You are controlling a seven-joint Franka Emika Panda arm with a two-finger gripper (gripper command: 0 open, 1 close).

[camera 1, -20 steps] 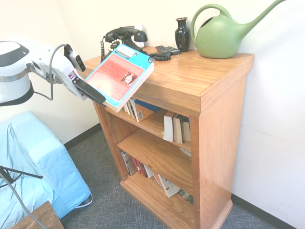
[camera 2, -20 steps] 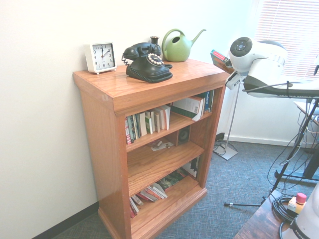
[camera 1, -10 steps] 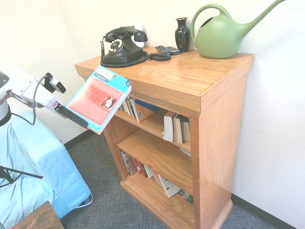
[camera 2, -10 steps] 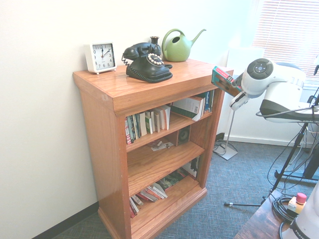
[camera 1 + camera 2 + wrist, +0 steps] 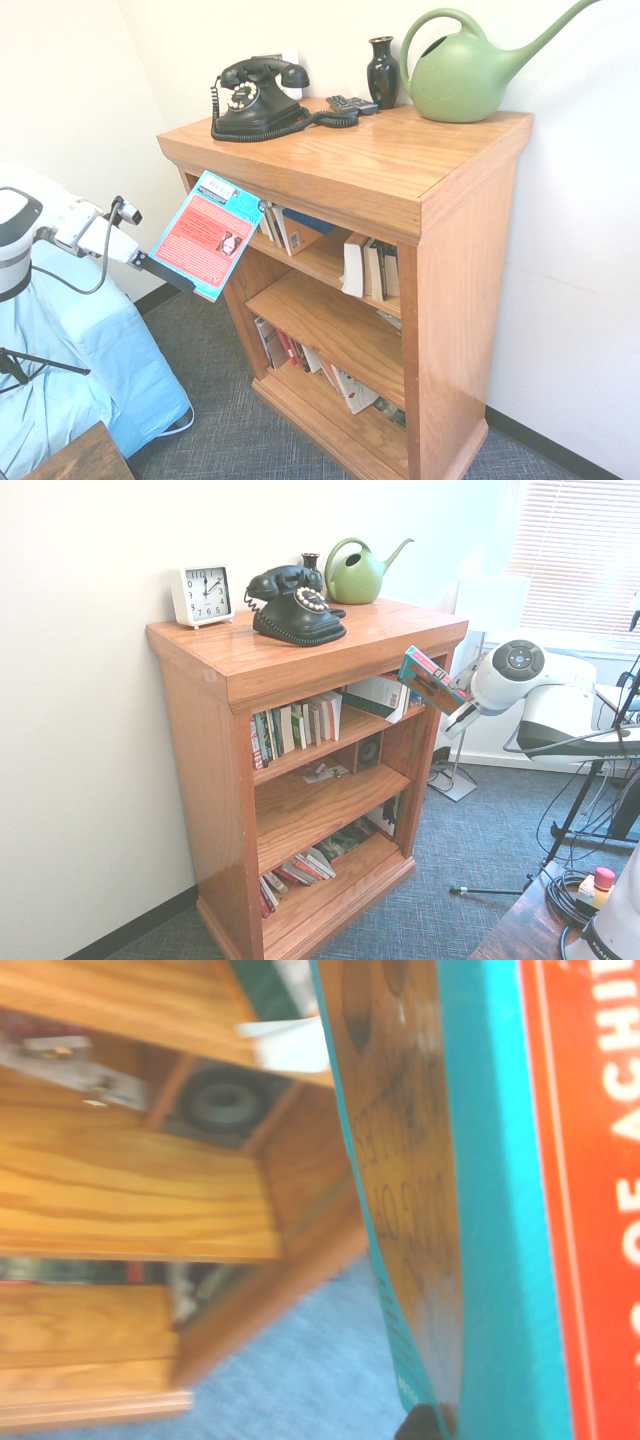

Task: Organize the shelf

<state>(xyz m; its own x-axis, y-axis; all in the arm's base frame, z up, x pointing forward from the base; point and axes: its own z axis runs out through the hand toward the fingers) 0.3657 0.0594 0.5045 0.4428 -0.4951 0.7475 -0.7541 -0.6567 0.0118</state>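
The shelf (image 5: 400,170) is an orange-brown wooden bookcase against the wall, also seen in the second exterior view (image 5: 300,655). My gripper (image 5: 172,278) is shut on a teal book with a red cover panel (image 5: 210,235). It holds the book tilted in the air just off the shelf's front corner, at the height of the upper level. From the other side the gripper (image 5: 455,704) and the book (image 5: 428,677) hang close to the corner post. The book's spine and cover (image 5: 480,1210) fill much of the wrist view, with the inner levels behind.
On top stand a black rotary phone (image 5: 255,95), a dark vase (image 5: 382,72), a green watering can (image 5: 465,75) and a white clock (image 5: 202,593). Rows of books (image 5: 295,727) fill the upper level; more lean on the bottom level (image 5: 310,360). A light-blue covered object (image 5: 70,350) sits below the arm.
The arm has carried the book down and away from the shelf's top edge. It now hangs lower, beside the front corner at the upper level's height. The grip is unchanged.
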